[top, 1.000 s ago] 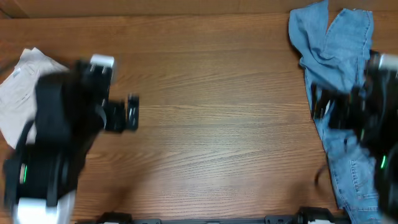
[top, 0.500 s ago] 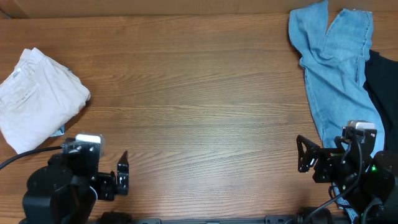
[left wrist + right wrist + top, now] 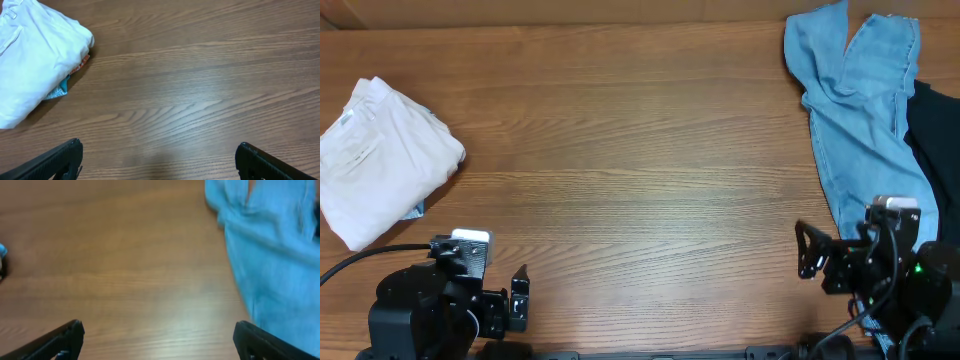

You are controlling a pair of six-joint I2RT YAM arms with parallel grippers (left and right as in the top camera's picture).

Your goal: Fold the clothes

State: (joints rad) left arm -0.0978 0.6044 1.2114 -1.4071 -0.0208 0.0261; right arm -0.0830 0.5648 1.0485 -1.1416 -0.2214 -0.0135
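The cream trousers (image 3: pixel 380 160) lie folded in a bundle at the table's left edge; they also show in the left wrist view (image 3: pixel 35 50), with a bit of teal and orange cloth (image 3: pixel 62 87) peeking from under them. Light blue jeans (image 3: pixel 860 110) lie spread at the far right, also in the right wrist view (image 3: pixel 270 245). A black piece (image 3: pixel 935 140) lies by the jeans at the right edge. My left gripper (image 3: pixel 519 298) is open and empty at the front left. My right gripper (image 3: pixel 807 250) is open and empty at the front right, beside the jeans' lower leg.
The brown wooden table (image 3: pixel 650 170) lies between the two garments. Both arm bases sit at the front edge.
Both arms have pulled back from over the garments to the front edge; the left has settled there, the right is still moving. The cream trousers, covered by the left arm before, now show whole.
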